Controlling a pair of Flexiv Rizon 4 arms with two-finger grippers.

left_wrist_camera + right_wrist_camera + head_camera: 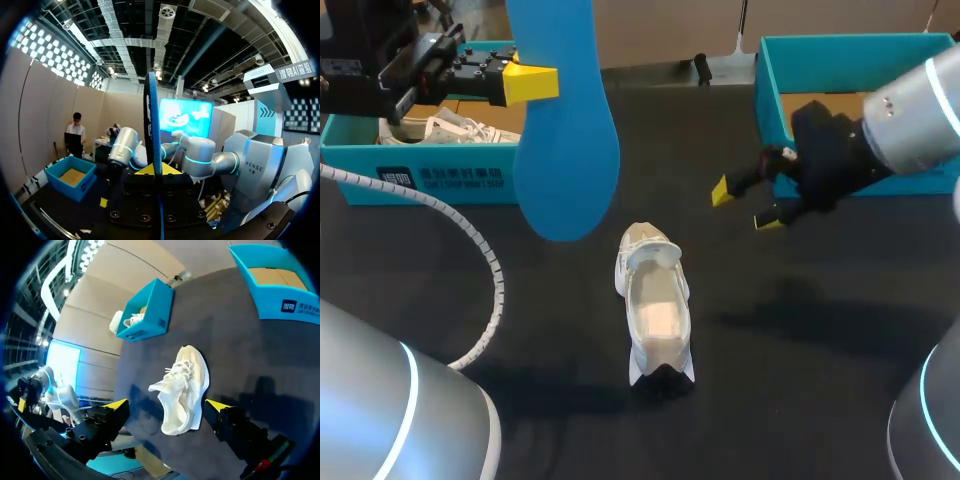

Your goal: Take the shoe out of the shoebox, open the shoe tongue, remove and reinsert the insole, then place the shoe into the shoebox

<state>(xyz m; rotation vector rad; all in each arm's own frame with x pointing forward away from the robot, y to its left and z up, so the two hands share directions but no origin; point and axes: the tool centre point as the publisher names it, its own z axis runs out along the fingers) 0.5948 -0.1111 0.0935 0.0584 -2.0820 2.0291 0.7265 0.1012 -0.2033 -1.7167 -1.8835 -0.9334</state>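
From the near edge outward, the first risk is the shoe (655,308). It stands loose in the middle of the bench (820,400) with nothing holding it. Pushing the insole back in could shove or tip it unless the right tool (744,206) steadies it. That tool hovers with its fingers apart, toward the right edge and clear of the shoe, and a careless descent could knock the shoe over. Farther back, the left tool (544,84) is clamped on the insole (565,140), high over the bench toward the back left corner. Most of the insole hangs free below the grip, so it may swing, buckle at the shoe's mouth, or slip out.

The shoe is white and sits on its sole, lengthwise from near edge to far, its mouth wide open and its pale inside showing. The insole is plain blue with a rounded low end. At the back left corner the left shoebox (440,165), teal, holds a second shoe (455,130). The right shoebox (840,42), at the back right corner, shows a bare cardboard floor.
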